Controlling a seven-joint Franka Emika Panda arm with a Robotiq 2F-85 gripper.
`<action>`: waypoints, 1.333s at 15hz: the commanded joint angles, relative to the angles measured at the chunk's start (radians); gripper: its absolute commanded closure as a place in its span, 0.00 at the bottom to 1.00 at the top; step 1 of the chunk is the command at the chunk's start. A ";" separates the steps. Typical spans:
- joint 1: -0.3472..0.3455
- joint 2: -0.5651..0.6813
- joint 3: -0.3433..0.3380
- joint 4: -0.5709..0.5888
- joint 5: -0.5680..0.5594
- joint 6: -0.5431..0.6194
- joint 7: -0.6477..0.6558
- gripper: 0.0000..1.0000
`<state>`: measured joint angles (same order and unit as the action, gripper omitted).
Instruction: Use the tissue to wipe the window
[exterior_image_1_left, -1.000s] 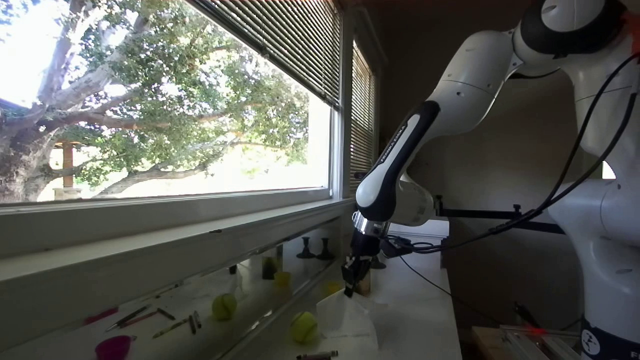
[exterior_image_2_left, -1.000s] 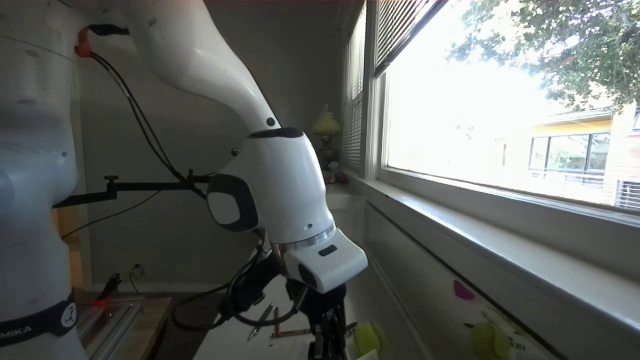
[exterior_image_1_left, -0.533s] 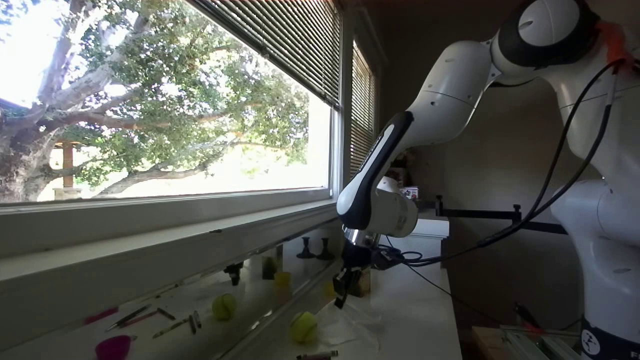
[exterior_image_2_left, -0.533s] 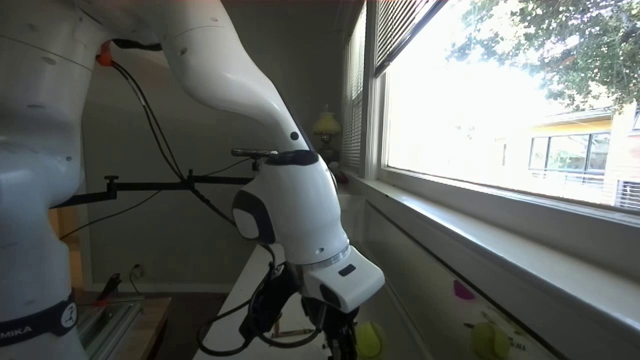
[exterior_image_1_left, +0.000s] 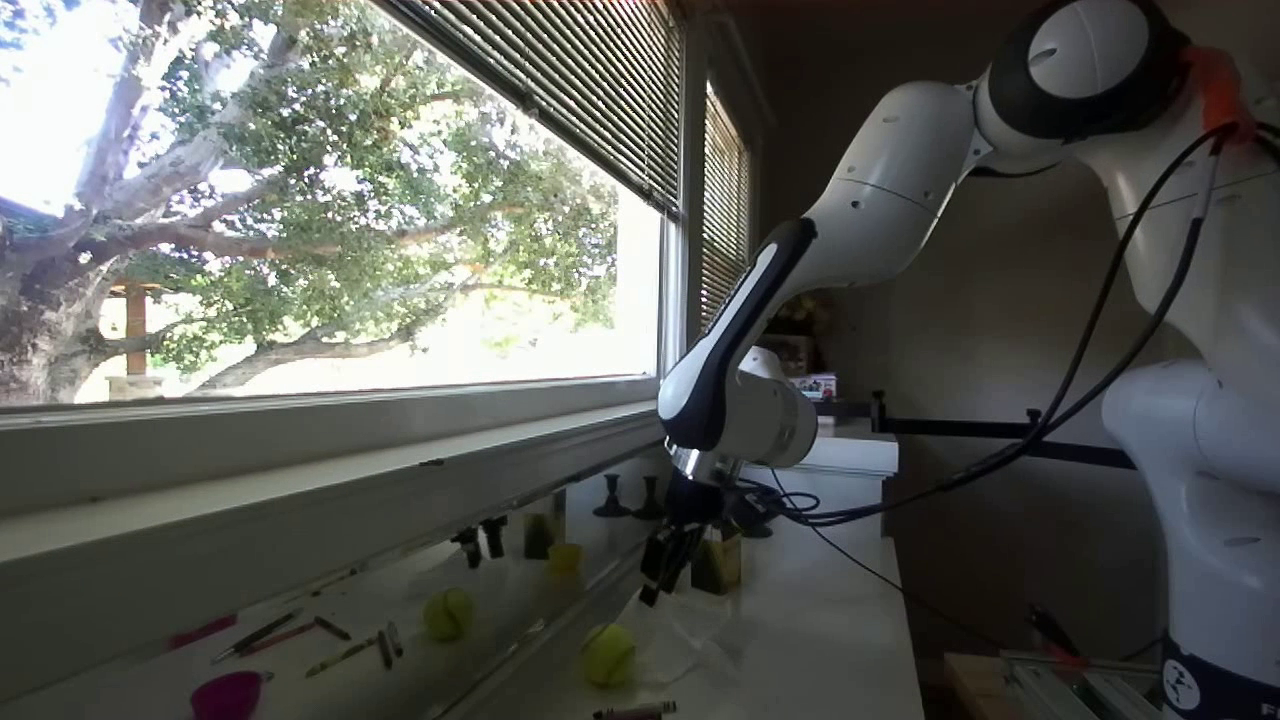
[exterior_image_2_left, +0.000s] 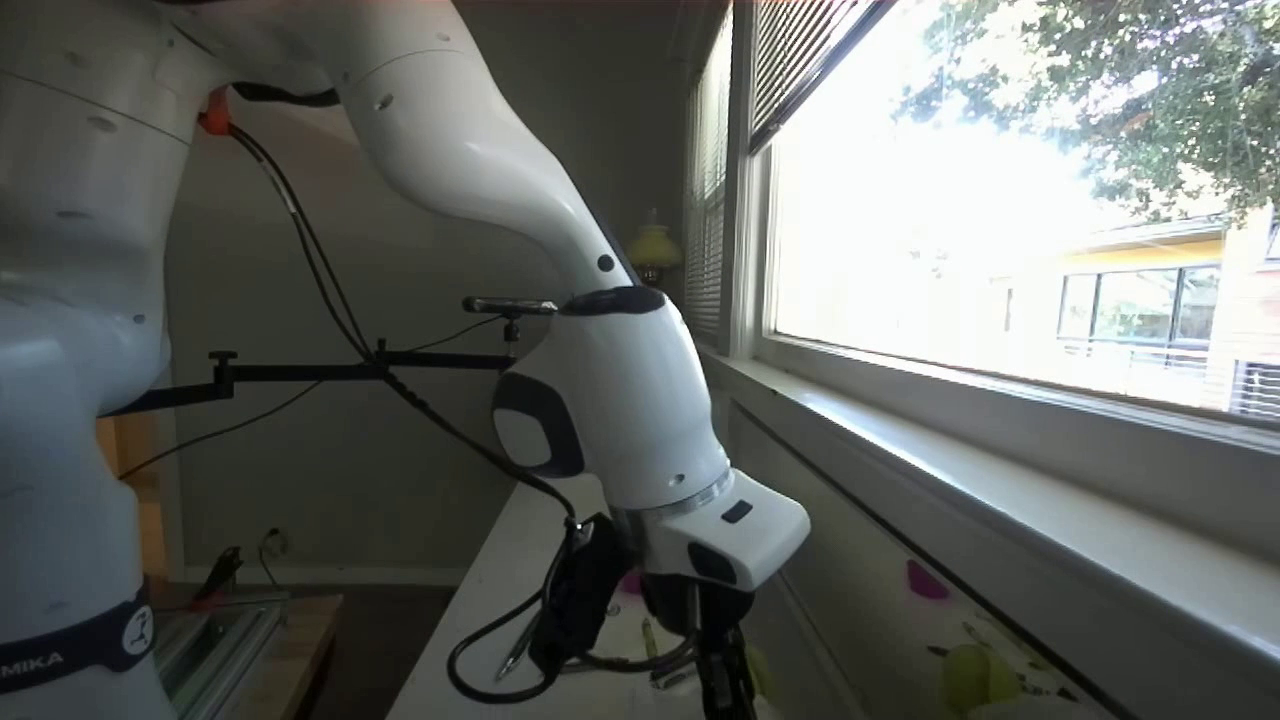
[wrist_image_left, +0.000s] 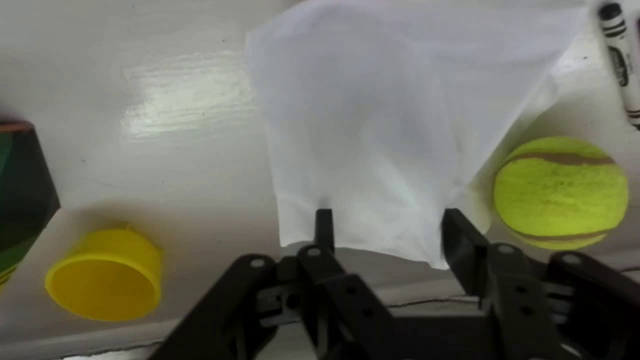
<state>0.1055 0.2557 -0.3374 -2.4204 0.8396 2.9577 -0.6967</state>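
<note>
The tissue (wrist_image_left: 380, 125) is a thin white sheet spread out with soft folds, lying on the white tabletop in the wrist view. Above its lower edge my gripper (wrist_image_left: 385, 220) stands open, the fingers apart with only tissue and tabletop seen between them. In an exterior view the gripper (exterior_image_1_left: 655, 585) points down close over the crumpled tissue (exterior_image_1_left: 680, 640); whether the fingertips touch it I cannot tell. The window (exterior_image_1_left: 330, 220), a large bright pane, rises above the sill, well higher than the gripper. It also shows in an exterior view as the window (exterior_image_2_left: 950, 220).
A tennis ball (wrist_image_left: 560, 192) sits right beside the tissue. Around it are a yellow cup (wrist_image_left: 105, 275), a marker (wrist_image_left: 620, 65) and a dark box (wrist_image_left: 25, 185). A glossy panel (exterior_image_1_left: 520, 600) below the long sill (exterior_image_1_left: 300, 480) mirrors the tabletop things.
My gripper has gone from shut on the tissue's raised corner to open, and the tissue has sunk onto the tabletop. The arm has shifted toward the window side.
</note>
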 joint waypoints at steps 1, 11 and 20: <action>0.069 -0.088 -0.056 -0.053 -0.115 -0.003 0.074 0.10; 0.151 -0.313 -0.161 -0.102 -0.767 -0.187 0.655 0.00; -0.068 -0.464 0.172 -0.052 -0.846 -0.419 0.890 0.00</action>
<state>0.1087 -0.2126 -0.2357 -2.4739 -0.0338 2.5397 0.2133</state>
